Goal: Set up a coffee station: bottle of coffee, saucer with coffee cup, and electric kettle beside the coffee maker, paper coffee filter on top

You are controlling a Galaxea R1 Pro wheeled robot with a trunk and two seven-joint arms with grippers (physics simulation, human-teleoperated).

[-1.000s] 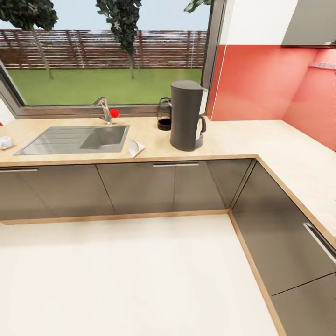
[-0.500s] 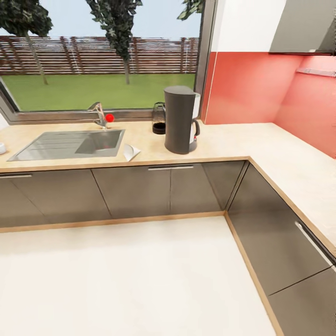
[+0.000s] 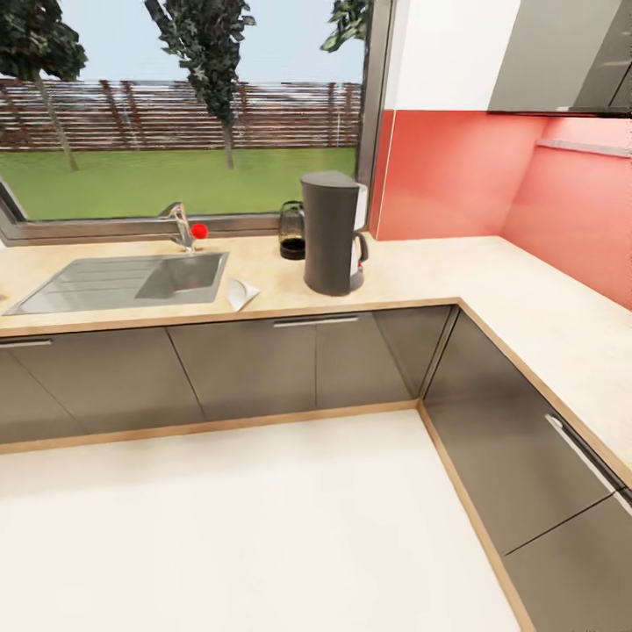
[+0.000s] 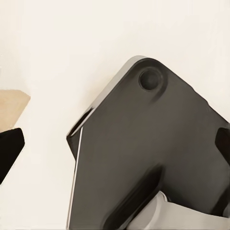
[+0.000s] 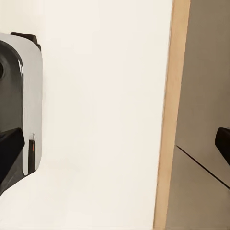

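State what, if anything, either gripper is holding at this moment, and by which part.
Nothing is held. In each wrist view the dark fingertips sit wide apart at the frame edges, with only floor, the robot's own base and, in the right view, the cabinet's base strip and front between them.

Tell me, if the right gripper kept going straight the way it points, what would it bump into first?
Most likely the pale floor. The right gripper looks down at it, its dark fingertips spread wide with nothing held between them. The cabinet's wooden base strip lies just to one side, though depth is hard to judge.
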